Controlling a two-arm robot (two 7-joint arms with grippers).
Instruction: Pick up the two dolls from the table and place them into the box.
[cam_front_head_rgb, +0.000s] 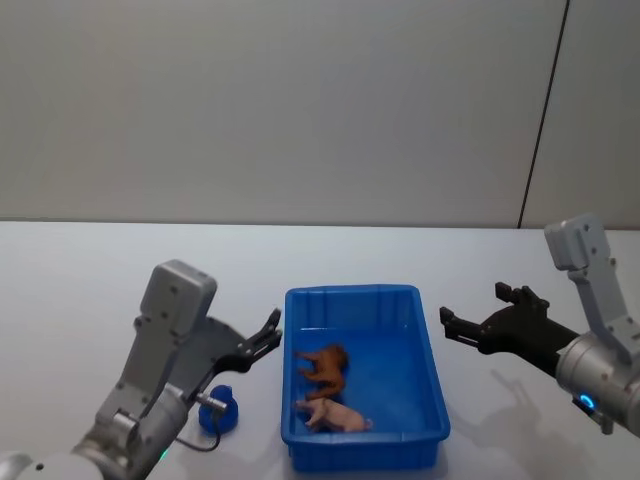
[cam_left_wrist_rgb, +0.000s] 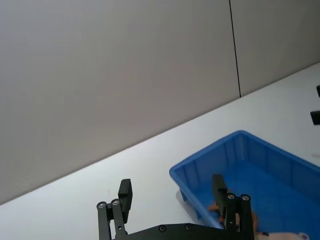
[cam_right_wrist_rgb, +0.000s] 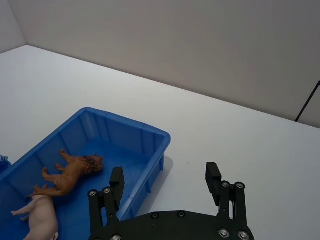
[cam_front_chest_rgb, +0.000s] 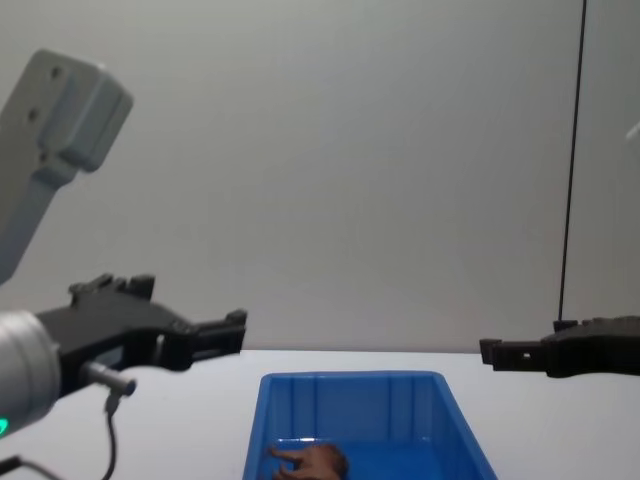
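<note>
Inside the blue plastic bin (cam_front_head_rgb: 350, 293), which sits on the white desk (cam_front_head_rgb: 90, 265) between the two arms, both toy animals lie on the floor of the bin. The brown lion figure (cam_front_head_rgb: 325, 365) is on its side near the middle, legs stretched toward the bin's left wall. The pink pig figure (cam_front_head_rgb: 337, 416) lies just nearer the robot, close to the front wall, and the wrist view shows its head almost touching the lion's hind legs. The left end effector (cam_front_head_rgb: 272, 332) hovers above the desk just beside the bin's far left corner, released, its black fingers (cam_left_wrist_rgb: 124, 192) spread and grasping nothing. The right end effector (cam_front_head_rgb: 478, 308) hangs off the bin's right side, a little apart from the rim, likewise released and empty, its two fingers (cam_right_wrist_rgb: 212, 175) wide apart and pointing toward the bin. A small blue round object (cam_front_head_rgb: 218, 411) rests on the desk near the bin's near left corner, just beside the left forearm, with a thin dark cable (cam_front_head_rgb: 198, 443) looping by it. Behind the desk stands a plain grey wall (cam_front_head_rgb: 250, 110) with a dark vertical seam (cam_front_head_rgb: 545, 110) toward the right. From the chest view, the bottom edge of the picture cuts off the near part of the bin, so only part of the lion shows just above it.
</note>
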